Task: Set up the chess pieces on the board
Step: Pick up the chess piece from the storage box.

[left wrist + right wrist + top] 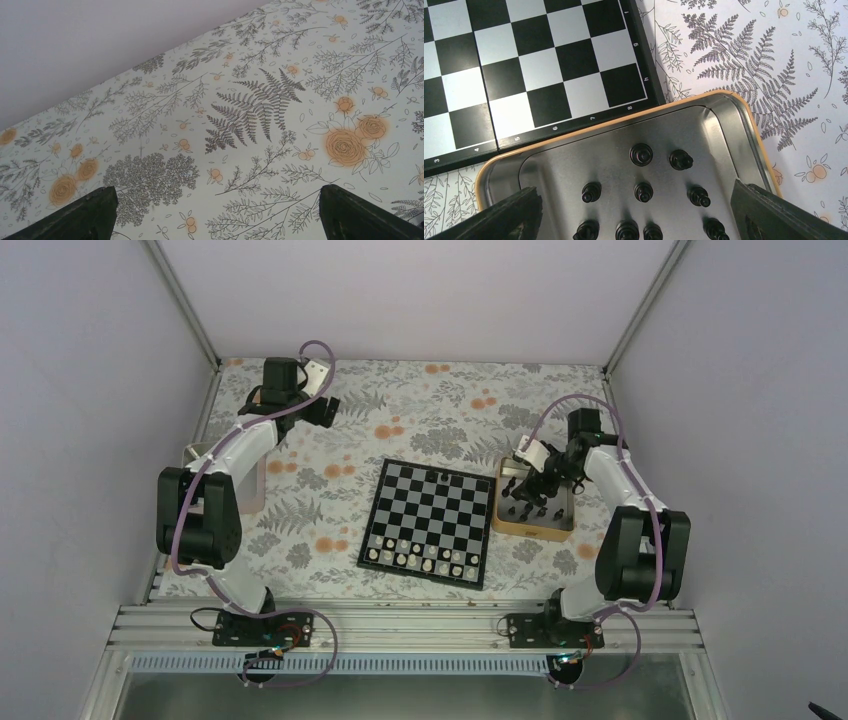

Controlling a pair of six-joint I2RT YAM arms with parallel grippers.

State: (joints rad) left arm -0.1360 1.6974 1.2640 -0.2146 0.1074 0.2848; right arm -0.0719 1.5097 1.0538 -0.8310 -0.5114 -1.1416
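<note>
**Right fingers** (506, 217): spread to their widest, holding nothing, straddling the pieces (642, 191) that stand in the tray (734, 120).
**Right gripper** (639, 212): points down over the tray, just right of the board (539, 60).
**Step, by your reading:** picking a piece.
**Next:** you centre on one man, lower, close without knocking its close neighbours, then carry it left to the far rows, where two black pieces stand.
**Right arm:** elbow raised, wrist bent down.
**Left gripper** (215, 212): open wide, empty, over the cloth (250, 110) at far left; arm folded.
</note>
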